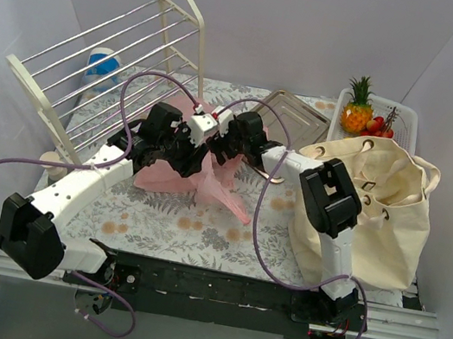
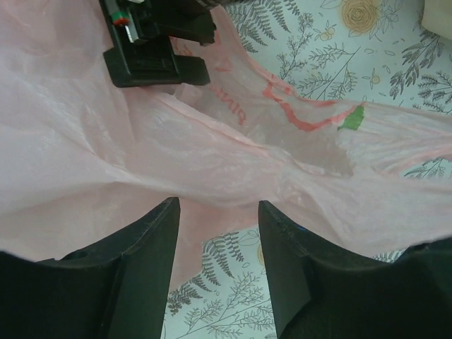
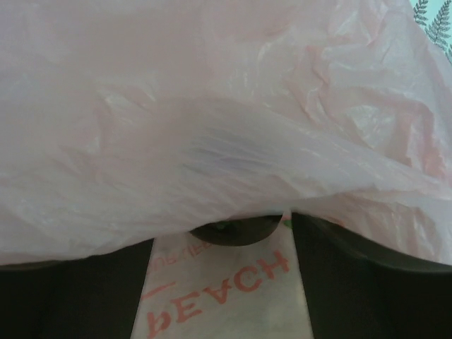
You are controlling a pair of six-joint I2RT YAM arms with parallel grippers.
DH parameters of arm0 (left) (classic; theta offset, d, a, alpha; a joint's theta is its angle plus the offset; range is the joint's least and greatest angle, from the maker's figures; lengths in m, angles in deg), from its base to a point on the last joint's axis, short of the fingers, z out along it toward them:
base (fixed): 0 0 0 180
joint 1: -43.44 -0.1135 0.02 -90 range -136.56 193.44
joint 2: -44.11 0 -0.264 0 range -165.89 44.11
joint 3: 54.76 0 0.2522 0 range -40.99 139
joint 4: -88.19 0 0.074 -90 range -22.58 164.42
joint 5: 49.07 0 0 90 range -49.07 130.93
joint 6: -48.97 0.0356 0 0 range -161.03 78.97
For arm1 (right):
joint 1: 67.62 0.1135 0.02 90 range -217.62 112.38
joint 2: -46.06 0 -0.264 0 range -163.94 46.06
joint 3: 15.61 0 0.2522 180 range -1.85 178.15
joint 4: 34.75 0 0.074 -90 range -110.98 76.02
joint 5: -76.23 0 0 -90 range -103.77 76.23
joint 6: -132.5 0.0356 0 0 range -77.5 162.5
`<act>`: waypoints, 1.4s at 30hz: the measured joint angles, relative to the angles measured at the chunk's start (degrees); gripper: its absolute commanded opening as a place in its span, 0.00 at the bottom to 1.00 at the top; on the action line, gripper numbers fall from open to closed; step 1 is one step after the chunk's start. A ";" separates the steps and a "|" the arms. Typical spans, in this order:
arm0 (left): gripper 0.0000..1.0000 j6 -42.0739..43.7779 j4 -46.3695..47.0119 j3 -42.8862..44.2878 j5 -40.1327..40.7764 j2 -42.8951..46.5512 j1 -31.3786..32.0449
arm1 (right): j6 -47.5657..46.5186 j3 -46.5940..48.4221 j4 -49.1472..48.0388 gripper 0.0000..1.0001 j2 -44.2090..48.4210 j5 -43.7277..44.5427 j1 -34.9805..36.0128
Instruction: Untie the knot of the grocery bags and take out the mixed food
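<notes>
Draping over the wide-open right tool [image 3: 222,282], the pink bag [image 1: 207,182] lies beyond parted left tool [image 2: 215,212], tote [image 1: 387,217] nearby.

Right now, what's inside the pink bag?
The red outline, green patch and PEACH lettering are only print on the pink bag; a dark, rounded item is partly seen between the right jaws. Crumpled plastic hides any other contents.

Lighting: even, diffuse, bright overhead; you get only soft shadows. Right wrist view: pink bag [image 3: 226,141] pressed close, hazy, washed-out. Left wrist view: your near fingers [image 2: 134,282] dark, slightly out of focus.
</notes>
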 measured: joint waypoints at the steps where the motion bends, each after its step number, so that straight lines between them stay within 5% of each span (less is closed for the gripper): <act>1: 0.48 0.02 -0.24 0.00 0.02 -0.02 0.00 | -0.07 1.03 -0.26 0.68 -1.14 0.31 -0.02; 6: 0.48 0.11 -1.11 0.00 0.44 -0.11 0.00 | -1.11 3.04 -0.37 0.32 -3.41 0.85 -0.50; 9: 0.48 0.22 -0.98 -0.07 1.18 -0.11 0.00 | -1.51 3.65 -0.13 0.23 -3.21 -1.90 -1.46; 15: 0.48 0.52 0.52 -2.10 2.95 -0.13 -0.13 | -2.38 -2.14 2.19 0.16 3.72 -8.44 -3.54; 31: 0.49 3.32 5.27 -13.35 8.85 1.49 -0.48 | -4.35 -37.83 10.08 0.13 46.77 -16.37 -4.33; 36: 0.94 3.87 -0.79 -11.78 7.13 3.17 -0.48 | -8.11 -37.88 16.31 0.12 55.21 -16.22 -4.33; 42: 0.98 2.29 -6.27 7.32 -1.22 2.73 0.09 | -12.22 -32.00 19.58 0.13 54.18 -14.62 -4.33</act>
